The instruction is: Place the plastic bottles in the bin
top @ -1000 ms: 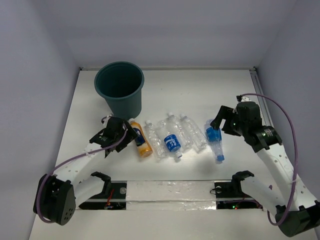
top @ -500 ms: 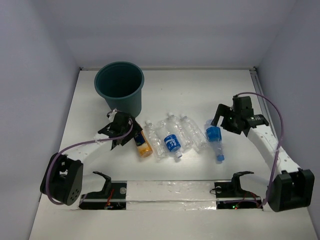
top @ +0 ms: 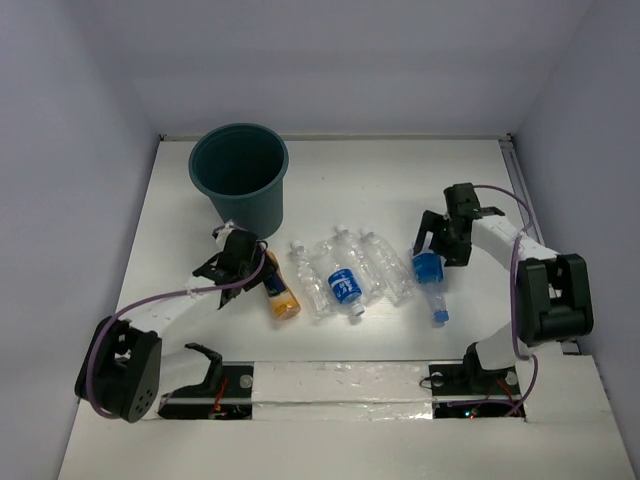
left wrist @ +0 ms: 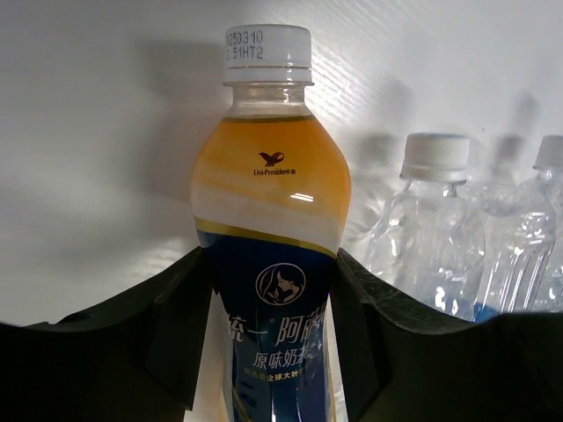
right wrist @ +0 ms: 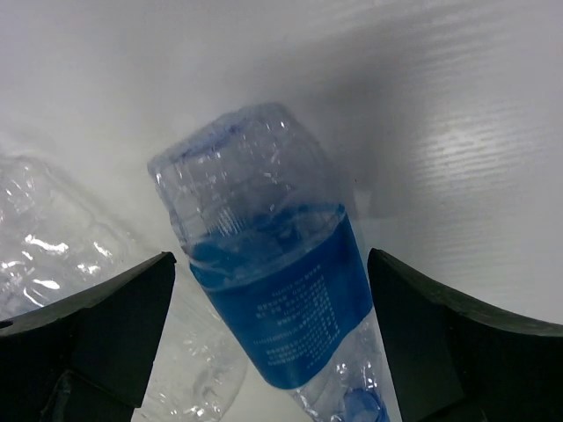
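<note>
The dark teal bin (top: 240, 185) stands upright at the back left. Several white-capped bottles lie in a row on the white table. The orange-filled bottle (top: 282, 295) is the leftmost, and my left gripper (top: 257, 268) is shut on its dark label in the left wrist view (left wrist: 273, 264), cap pointing away. A clear bottle with a blue label (top: 431, 272) lies at the right end. My right gripper (top: 433, 248) is open around it. The right wrist view (right wrist: 271, 264) shows its fingers (right wrist: 114, 316) well apart on both sides of that bottle (right wrist: 264, 299).
Between the two held-at bottles lie a clear ribbed bottle (top: 305, 280), a second blue-labelled one (top: 345, 285) and two more clear ones (top: 385, 265), touching each other. Some also show in the left wrist view (left wrist: 431, 237). Grey walls close in the table on three sides.
My left gripper has slid down onto the orange bottle, nudging it slightly. My right gripper has moved left and down over the blue-labelled bottle, its arm folding back.
</note>
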